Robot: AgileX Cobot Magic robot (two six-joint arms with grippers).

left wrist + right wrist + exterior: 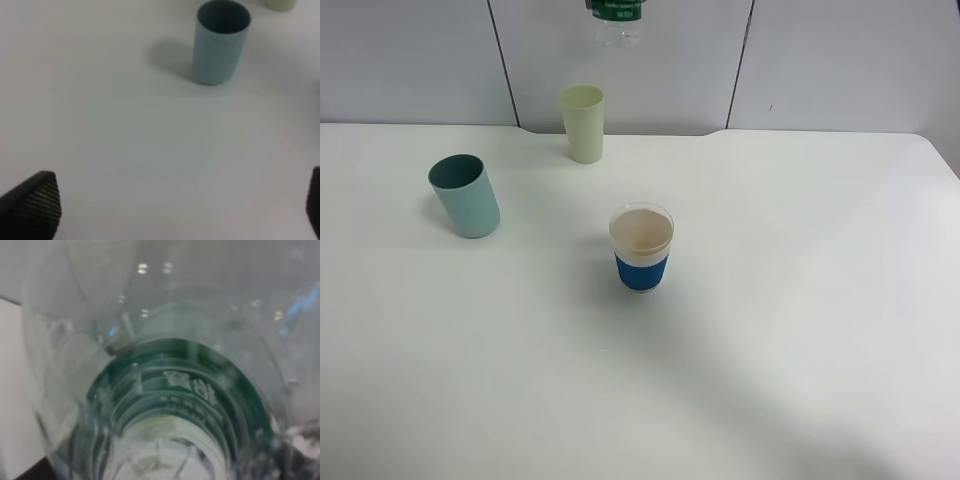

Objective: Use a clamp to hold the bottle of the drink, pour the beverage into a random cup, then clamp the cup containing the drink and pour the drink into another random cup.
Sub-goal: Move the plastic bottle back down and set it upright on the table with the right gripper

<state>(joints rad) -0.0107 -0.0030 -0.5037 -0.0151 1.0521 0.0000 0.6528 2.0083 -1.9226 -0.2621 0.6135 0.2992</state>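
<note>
the bottle point(616, 18) hangs high at the back, above the yellow-green cup point(583, 122), clamped in the closed right gripper. the teal cup point(465, 195) stands on the left of the table point(800, 350). the left gripper point(175, 205) hovers near it, jaws wide apart, empty.

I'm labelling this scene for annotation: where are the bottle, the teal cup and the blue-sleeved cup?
bottle point(615, 9), exterior high view, on its green label.
teal cup point(470, 205), exterior high view, on its outer wall.
blue-sleeved cup point(641, 271), exterior high view, on its blue sleeve.
</note>
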